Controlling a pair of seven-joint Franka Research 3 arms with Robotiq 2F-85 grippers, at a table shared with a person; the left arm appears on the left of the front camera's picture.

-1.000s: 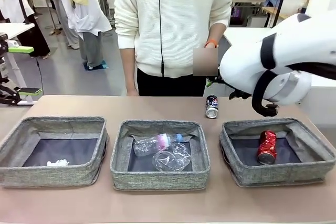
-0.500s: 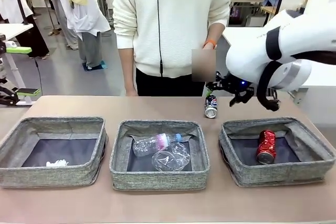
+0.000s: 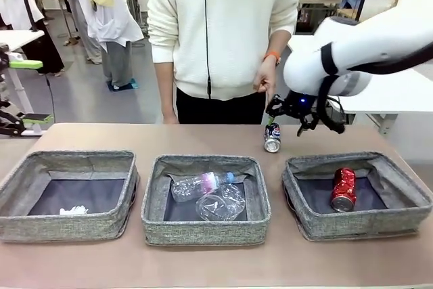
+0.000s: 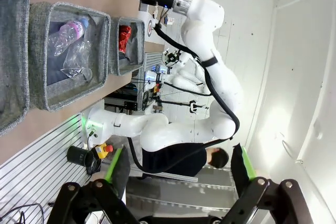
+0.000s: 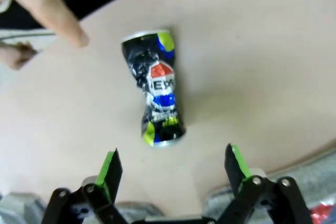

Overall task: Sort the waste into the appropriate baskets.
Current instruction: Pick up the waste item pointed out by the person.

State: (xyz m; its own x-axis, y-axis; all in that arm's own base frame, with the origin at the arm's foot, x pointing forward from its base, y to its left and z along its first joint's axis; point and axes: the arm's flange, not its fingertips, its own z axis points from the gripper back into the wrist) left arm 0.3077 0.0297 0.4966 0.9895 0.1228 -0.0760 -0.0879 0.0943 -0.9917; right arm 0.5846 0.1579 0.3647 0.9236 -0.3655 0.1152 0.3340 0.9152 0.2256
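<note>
Three grey woven baskets are set in a row on a brown worktop (image 3: 203,265), with a person in a white sweater standing at the far side. The left basket (image 3: 67,194) holds a bit of crumpled white paper (image 3: 73,210) near the middle of its front side. In the middle basket (image 3: 205,199) a clear plastic bottle (image 3: 199,185) with a pink label and blue cap is laid beside a clear plastic cup (image 3: 222,204), the two touching. In the right basket (image 3: 355,194) a crushed red can (image 3: 344,189) is seen lying on the dark bottom.

Behind the gap between the middle and right baskets, a dented dark blue-black can (image 3: 272,137) lies on the bare worktop. The right arm is reached in from the right, and its right pincer (image 3: 287,116) is held just above and beside this can. In the right wrist view the green-padded fingers are spread wide, nothing is gripped between them, and the can (image 5: 154,87) is seen lying a little beyond the right pincer (image 5: 171,169). The person's hand (image 3: 264,79) is held just above the can, a fingertip pointed down near its far end.

The left pincer (image 4: 178,174) is seen in its own wrist view, spread wide and holding nothing, well away from the baskets.
</note>
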